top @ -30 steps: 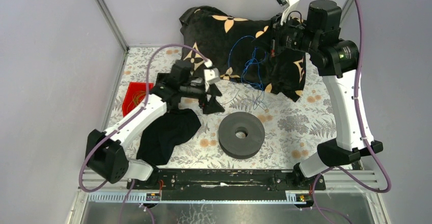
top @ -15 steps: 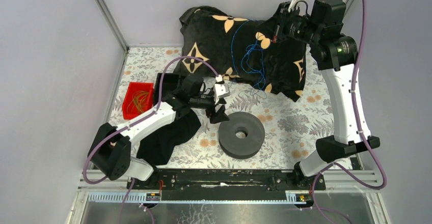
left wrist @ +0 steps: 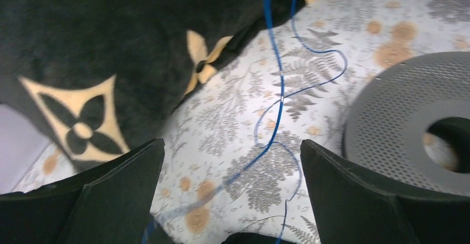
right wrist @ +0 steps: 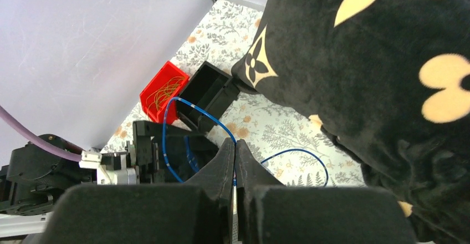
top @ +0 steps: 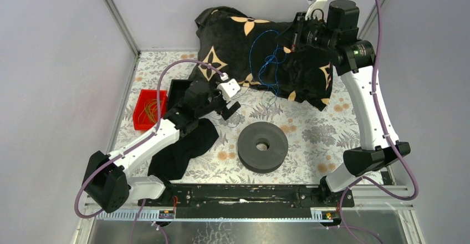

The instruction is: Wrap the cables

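Thin blue cables (top: 267,62) hang in loops in front of the black flower-patterned cushion (top: 238,33) and trail down onto the floral table cloth. My right gripper (top: 297,33) is raised over the cushion, shut on a blue cable (right wrist: 185,104) that runs between its jaws. My left gripper (top: 233,110) is open, well above the cloth left of the black disc spool (top: 262,146). In the left wrist view a blue cable strand (left wrist: 280,97) lies on the cloth between the open fingers (left wrist: 111,194), with the spool (left wrist: 399,127) at right.
A red bin (top: 148,110) with orange-yellow wire strands and an open black box (top: 180,91) stand at the left. A black cloth (top: 183,147) lies under the left arm. Grey walls close in the back and sides.
My left gripper dipped toward the spool, then drew back left over the cable. My right gripper sank a little and shifted slightly toward the back, still holding the cable; the hanging loops swung.
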Available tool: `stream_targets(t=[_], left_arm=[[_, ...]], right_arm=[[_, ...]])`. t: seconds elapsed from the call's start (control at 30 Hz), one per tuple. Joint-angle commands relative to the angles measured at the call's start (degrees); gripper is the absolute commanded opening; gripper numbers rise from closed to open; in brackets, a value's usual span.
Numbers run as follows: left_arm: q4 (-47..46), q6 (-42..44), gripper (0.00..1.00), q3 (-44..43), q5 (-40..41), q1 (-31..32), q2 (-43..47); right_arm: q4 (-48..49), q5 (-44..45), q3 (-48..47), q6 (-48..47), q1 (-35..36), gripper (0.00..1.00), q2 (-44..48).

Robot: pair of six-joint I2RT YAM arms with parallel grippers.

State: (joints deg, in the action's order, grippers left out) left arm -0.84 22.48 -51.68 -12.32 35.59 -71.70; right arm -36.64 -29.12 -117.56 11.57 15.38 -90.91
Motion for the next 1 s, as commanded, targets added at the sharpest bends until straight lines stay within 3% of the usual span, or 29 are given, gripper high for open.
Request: stream_targets(t=[0.0,0.33,0.47,0.63,0.83,0.97], left_arm=[[-5.5,-0.9,1.00,-2.8,12.6,0.0,-0.7],[-7.5,0.9,1.00,-2.7,17.4,0.0,-2.1],[-4.0,3.1,0.99,-2.3,7.0,0.0,-0.4],[1.5,3.4,0.88,-2.0,-9.8,0.4,-0.7],[-3.5,-8.1,0.80,-4.3,-13.0,3.2,-10.3],[-4.3,-9.2,0.79,-7.5,-12.3,5.4,-18.2]], right_arm=[[4.7,-1.8,2.5,3.0,-0.2,0.00,0.8],[5.6,2.2,8.7,0.7,-0.3,0.00,-0.6],[6.7,4.2,9.3,0.4,-1.7,0.00,-2.8],[8.1,2.2,8.8,3.1,-4.8,0.00,-6.9],[10.4,-1.3,8.7,7.6,-7.9,0.00,-10.0],[11.2,-2.8,8.5,9.4,-9.6,0.00,-11.5]])
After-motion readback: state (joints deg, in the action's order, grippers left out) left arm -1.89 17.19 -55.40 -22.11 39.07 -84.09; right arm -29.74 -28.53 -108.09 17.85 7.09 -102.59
